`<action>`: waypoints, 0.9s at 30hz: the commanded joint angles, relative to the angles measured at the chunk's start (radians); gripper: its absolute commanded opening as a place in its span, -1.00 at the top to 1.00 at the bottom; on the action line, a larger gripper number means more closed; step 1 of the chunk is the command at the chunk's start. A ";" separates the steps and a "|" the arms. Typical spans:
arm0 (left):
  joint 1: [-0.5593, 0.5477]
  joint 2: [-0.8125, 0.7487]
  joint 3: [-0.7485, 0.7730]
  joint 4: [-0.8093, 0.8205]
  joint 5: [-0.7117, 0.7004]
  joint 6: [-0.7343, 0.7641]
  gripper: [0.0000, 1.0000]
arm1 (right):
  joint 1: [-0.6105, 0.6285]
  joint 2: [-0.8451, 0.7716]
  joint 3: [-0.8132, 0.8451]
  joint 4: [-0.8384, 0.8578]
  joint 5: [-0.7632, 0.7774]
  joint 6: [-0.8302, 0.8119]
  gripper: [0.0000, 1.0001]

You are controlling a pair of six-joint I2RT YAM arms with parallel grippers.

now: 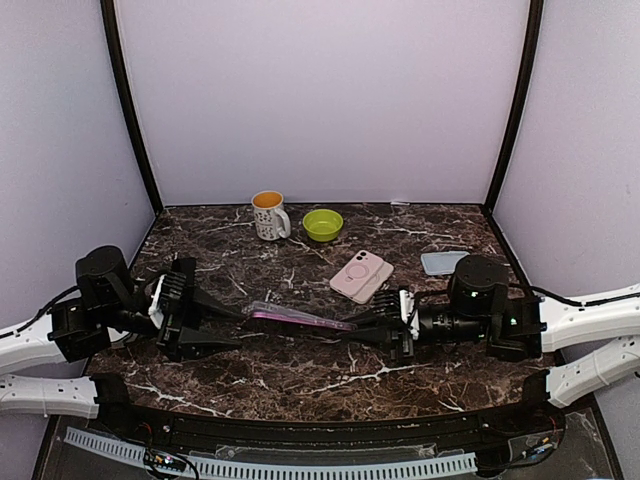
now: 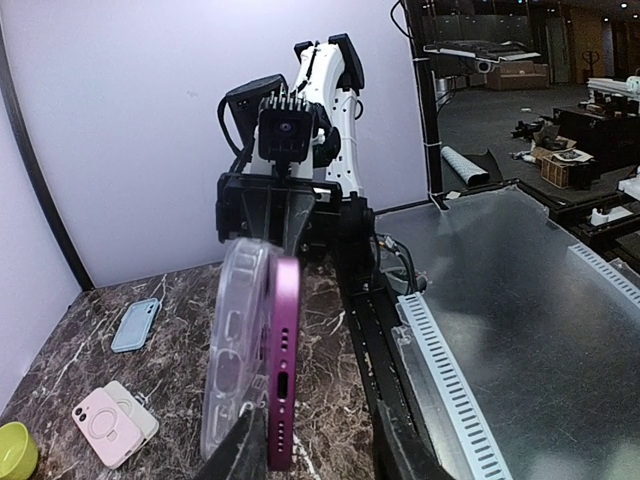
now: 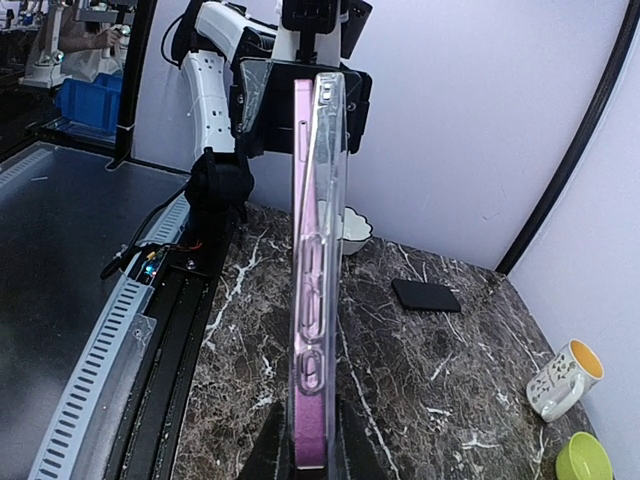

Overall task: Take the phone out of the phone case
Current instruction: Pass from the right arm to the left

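A purple phone (image 1: 300,318) in a clear case is held on edge above the table's middle, between my two grippers. My right gripper (image 1: 362,330) is shut on its right end; in the right wrist view the fingers (image 3: 312,440) pinch the phone (image 3: 304,200) and the clear case (image 3: 326,250) together. My left gripper (image 1: 225,326) is open around the left end. In the left wrist view the clear case (image 2: 232,340) stands peeled away from the phone (image 2: 282,370) at this end, and the left gripper (image 2: 315,455) has a wide gap on the phone's right side.
A white mug (image 1: 268,214) and a green bowl (image 1: 322,223) stand at the back. A pink phone case (image 1: 361,276) and a blue-grey one (image 1: 443,262) lie at the right back. A black phone (image 3: 426,295) and a white bowl (image 3: 355,228) lie near the left arm.
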 commanded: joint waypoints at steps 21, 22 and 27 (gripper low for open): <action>-0.023 0.054 -0.004 0.106 -0.009 -0.011 0.39 | 0.011 0.075 0.058 0.221 -0.133 0.091 1.00; -0.023 0.057 -0.002 0.109 -0.012 -0.009 0.42 | 0.011 0.079 0.057 0.230 -0.133 0.095 1.00; -0.026 0.063 -0.003 0.114 -0.035 -0.003 0.54 | 0.013 0.097 0.058 0.262 -0.140 0.117 1.00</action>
